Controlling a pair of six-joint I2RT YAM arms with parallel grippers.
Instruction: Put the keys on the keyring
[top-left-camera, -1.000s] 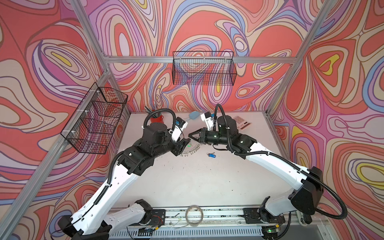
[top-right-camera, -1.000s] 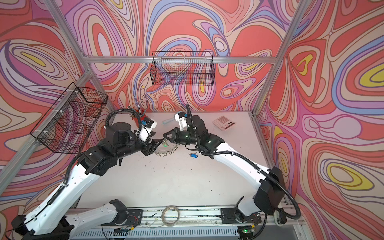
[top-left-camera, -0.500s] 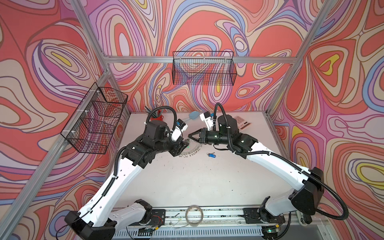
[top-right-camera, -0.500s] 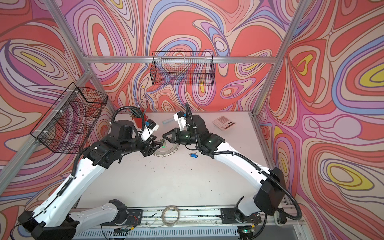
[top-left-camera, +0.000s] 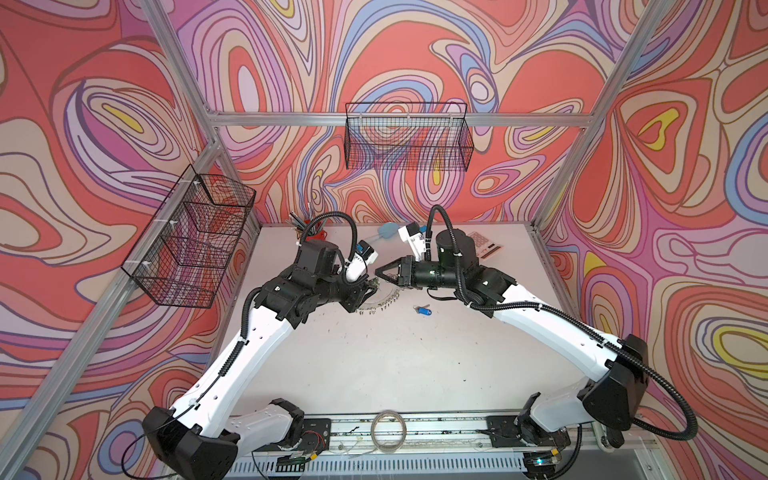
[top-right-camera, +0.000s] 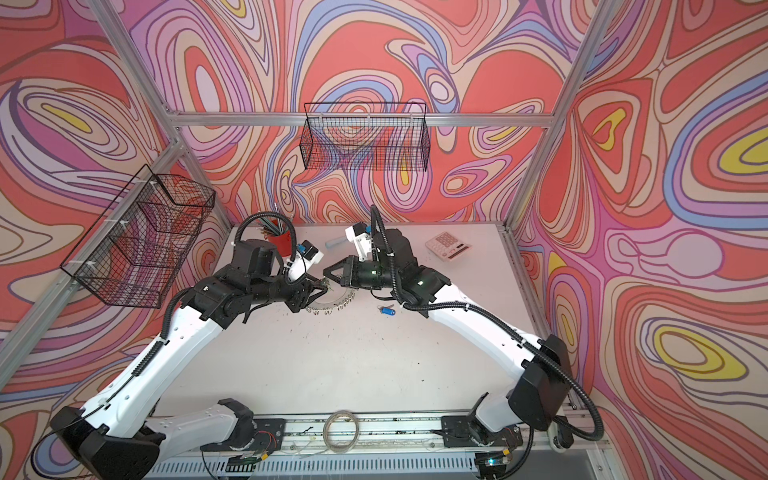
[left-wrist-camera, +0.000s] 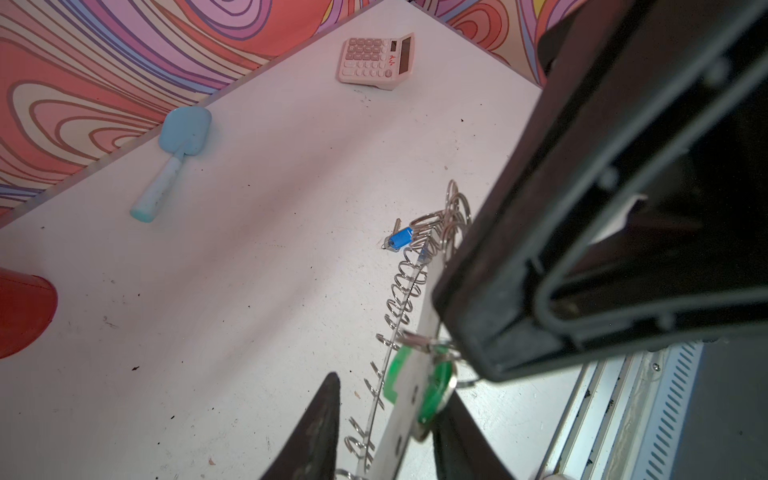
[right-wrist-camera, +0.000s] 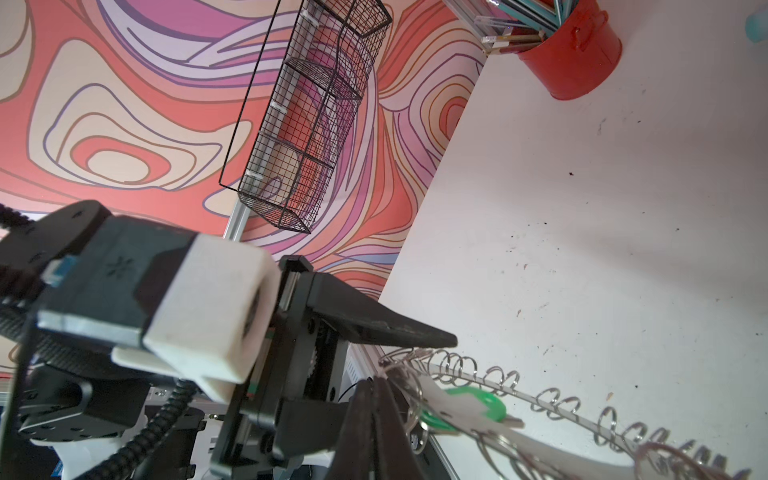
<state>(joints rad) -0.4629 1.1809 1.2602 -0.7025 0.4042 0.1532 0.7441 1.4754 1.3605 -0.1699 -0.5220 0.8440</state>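
Note:
The keyring (top-left-camera: 382, 300) (top-right-camera: 334, 302) is tilted, held up off the table at the two grippers, its front edge hanging lower. A green-tagged key (left-wrist-camera: 436, 390) (right-wrist-camera: 486, 401) hangs at that raised rim. My left gripper (left-wrist-camera: 390, 388) (top-left-camera: 368, 286) is open and straddles the rim; one finger (left-wrist-camera: 457, 432) touches the green tag, the other (left-wrist-camera: 324, 419) stands clear. My right gripper (right-wrist-camera: 376, 382) (top-left-camera: 377, 272) is shut, its tips against a small wire ring on the rim, holding the keyring up. The blue-tagged key (top-left-camera: 423, 308) (left-wrist-camera: 400, 239) lies loose on the table to the right of the keyring.
At the back of the table are a pink calculator (top-left-camera: 484, 245) (left-wrist-camera: 376, 60), a light blue scoop (left-wrist-camera: 178, 153) and a red cup of pens (right-wrist-camera: 573, 54) (top-right-camera: 279, 243). Wire baskets (top-left-camera: 407, 141) (top-left-camera: 191, 237) hang on the walls. A plain thin hoop (top-left-camera: 388, 428) lies on the front rail.
My left gripper has shifted onto the keyring's raised rim and its jaws have narrowed around it. The right gripper and the blue key have stayed put.

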